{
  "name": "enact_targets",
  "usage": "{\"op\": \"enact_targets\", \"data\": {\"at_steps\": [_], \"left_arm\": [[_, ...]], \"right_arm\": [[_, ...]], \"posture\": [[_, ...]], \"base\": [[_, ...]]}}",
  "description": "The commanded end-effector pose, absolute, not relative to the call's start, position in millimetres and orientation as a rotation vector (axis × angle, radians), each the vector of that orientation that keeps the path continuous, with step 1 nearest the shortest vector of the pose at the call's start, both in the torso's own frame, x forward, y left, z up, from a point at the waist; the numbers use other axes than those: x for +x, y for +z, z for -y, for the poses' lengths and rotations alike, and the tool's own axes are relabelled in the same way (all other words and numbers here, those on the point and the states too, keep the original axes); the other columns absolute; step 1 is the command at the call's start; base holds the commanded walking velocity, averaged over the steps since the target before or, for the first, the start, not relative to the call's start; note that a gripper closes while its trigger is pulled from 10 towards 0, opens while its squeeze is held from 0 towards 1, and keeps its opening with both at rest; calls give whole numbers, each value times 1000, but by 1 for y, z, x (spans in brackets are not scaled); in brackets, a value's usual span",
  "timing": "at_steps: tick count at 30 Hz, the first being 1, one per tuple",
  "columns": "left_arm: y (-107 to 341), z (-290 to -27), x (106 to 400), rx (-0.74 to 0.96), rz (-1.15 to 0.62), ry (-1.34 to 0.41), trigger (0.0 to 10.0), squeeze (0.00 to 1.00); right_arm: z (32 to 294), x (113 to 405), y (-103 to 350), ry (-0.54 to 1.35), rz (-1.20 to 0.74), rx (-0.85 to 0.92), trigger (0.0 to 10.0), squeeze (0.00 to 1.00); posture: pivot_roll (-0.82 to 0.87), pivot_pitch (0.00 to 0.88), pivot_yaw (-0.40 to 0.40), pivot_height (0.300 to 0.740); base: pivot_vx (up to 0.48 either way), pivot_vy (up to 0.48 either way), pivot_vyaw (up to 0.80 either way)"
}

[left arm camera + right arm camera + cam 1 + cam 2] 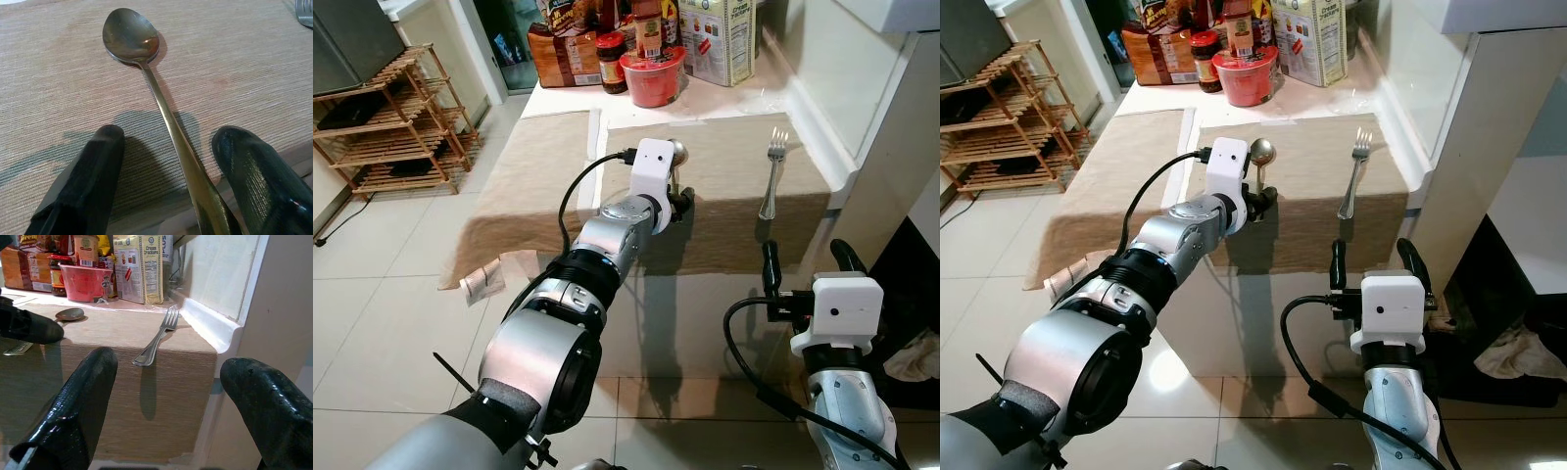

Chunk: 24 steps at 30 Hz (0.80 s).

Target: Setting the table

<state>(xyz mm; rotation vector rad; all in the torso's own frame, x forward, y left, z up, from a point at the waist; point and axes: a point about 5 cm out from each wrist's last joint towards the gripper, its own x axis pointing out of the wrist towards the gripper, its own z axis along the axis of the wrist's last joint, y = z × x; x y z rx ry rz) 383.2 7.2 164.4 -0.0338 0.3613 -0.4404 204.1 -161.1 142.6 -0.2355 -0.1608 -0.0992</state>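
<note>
Left tool [166,171] fingers apart astride one spoon [131,35]; right tool [166,406] apart, low; one fork [771,176] on placemat [724,211].

Silver arms, white wrist boxes, black fingers.
Each arm has ribbed silver joints with black rings; a black cable loops into each white box; the left pincer [682,203] and right pincer [808,253] have glossy black fingers.
</note>
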Motion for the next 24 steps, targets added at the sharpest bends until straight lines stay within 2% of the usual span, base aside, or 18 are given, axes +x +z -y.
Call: {"op": "enact_targets", "data": {"at_steps": [1, 11, 16, 21, 22, 24], "left_arm": [[161, 17, 373, -25, -398, -511, 0, 0], [151, 13, 371, 123, -423, -535, 0, 0], [149, 11, 371, 114, -440, -532, 0, 0], [142, 13, 366, -22, -541, -541, 0, 0], [137, 13, 364, -107, -606, -529, 0, 0], [136, 12, 363, -128, -615, -520, 0, 0]], "right_arm": [[158, 204, 150, -86, 188, -238, 10000, 0], [155, 207, 150, -81, 186, -230, 10000, 0], [154, 208, 150, -79, 185, -228, 10000, 0], [154, 209, 149, -76, 184, -227, 10000, 0], [154, 209, 149, -75, 183, -227, 10000, 0], [154, 209, 149, -73, 182, -228, 10000, 0]], "posture": [[-169, 0, 167, 732], [-154, 0, 169, 732], [-151, 0, 169, 732], [-150, 0, 168, 732], [-150, 0, 167, 732], [-151, 0, 165, 732]], "base": [[0, 0, 0], [0, 0, 0], [0, 0, 0], [0, 0, 0], [0, 0, 0], [0, 0, 0]]}}
